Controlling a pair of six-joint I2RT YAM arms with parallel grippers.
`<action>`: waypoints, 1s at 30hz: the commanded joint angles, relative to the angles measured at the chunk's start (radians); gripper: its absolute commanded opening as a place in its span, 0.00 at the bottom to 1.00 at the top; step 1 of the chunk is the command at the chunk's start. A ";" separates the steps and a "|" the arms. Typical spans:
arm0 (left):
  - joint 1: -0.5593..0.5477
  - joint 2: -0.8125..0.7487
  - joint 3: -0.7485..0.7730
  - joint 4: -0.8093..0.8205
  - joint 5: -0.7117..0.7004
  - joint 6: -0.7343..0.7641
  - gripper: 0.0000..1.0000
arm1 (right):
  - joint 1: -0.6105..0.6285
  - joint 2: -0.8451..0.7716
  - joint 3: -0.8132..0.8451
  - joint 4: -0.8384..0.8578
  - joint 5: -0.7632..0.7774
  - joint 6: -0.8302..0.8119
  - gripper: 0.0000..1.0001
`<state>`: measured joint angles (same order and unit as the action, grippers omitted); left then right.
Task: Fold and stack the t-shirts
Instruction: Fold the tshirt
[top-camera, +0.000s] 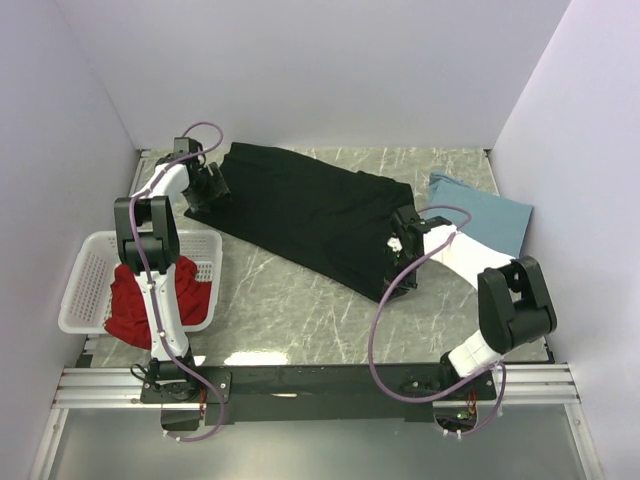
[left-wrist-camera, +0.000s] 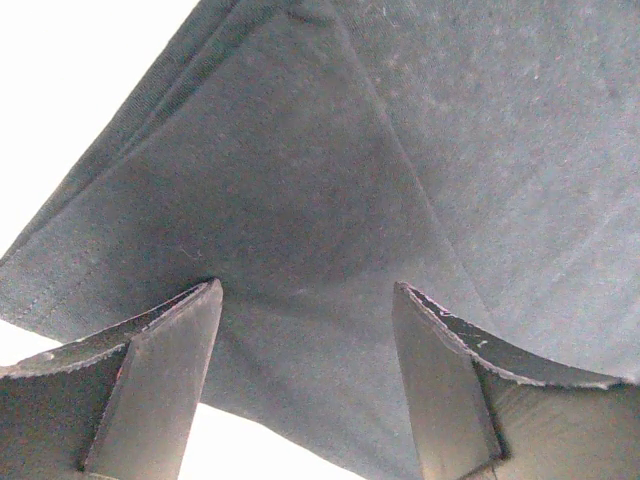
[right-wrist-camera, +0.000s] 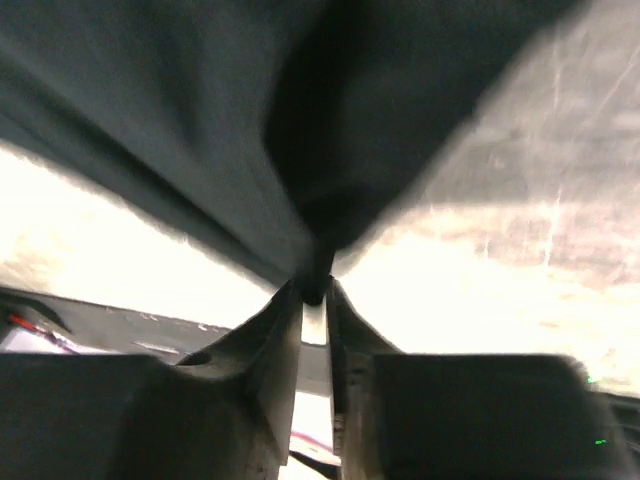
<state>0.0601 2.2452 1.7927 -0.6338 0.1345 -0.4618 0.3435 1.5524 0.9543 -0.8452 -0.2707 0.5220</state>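
A large black t-shirt (top-camera: 310, 215) lies spread flat across the table from the back left to the middle right. At its left edge my left gripper (top-camera: 212, 188) stands open, and in the left wrist view its gripper (left-wrist-camera: 305, 300) has the black t-shirt (left-wrist-camera: 350, 180) lying flat between and beyond its fingers (left-wrist-camera: 170, 350). My right gripper (top-camera: 397, 275) is at the shirt's near right corner. In the right wrist view it (right-wrist-camera: 315, 290) is shut on a bunched fold of the black t-shirt (right-wrist-camera: 200, 120). A red t-shirt (top-camera: 130, 305) lies in the basket. A dusty-blue t-shirt (top-camera: 490, 215) lies folded at the back right.
A white latticed basket (top-camera: 75, 290) stands at the left edge beside the left arm. Marble table top (top-camera: 290, 310) shows in front of the black shirt. White walls close in the table on three sides.
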 joint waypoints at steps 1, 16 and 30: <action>0.032 0.062 -0.010 -0.067 -0.131 0.098 0.77 | 0.035 -0.069 -0.012 -0.107 0.019 0.048 0.28; -0.048 -0.061 0.106 -0.075 -0.081 0.081 0.81 | -0.006 -0.098 0.193 -0.063 0.071 0.043 0.46; -0.249 -0.246 -0.092 0.037 0.115 -0.061 0.82 | -0.092 0.179 0.334 0.159 0.165 0.020 0.41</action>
<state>-0.1616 2.1323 1.7725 -0.6735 0.1593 -0.4702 0.2871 1.7260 1.2293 -0.7582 -0.1635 0.5602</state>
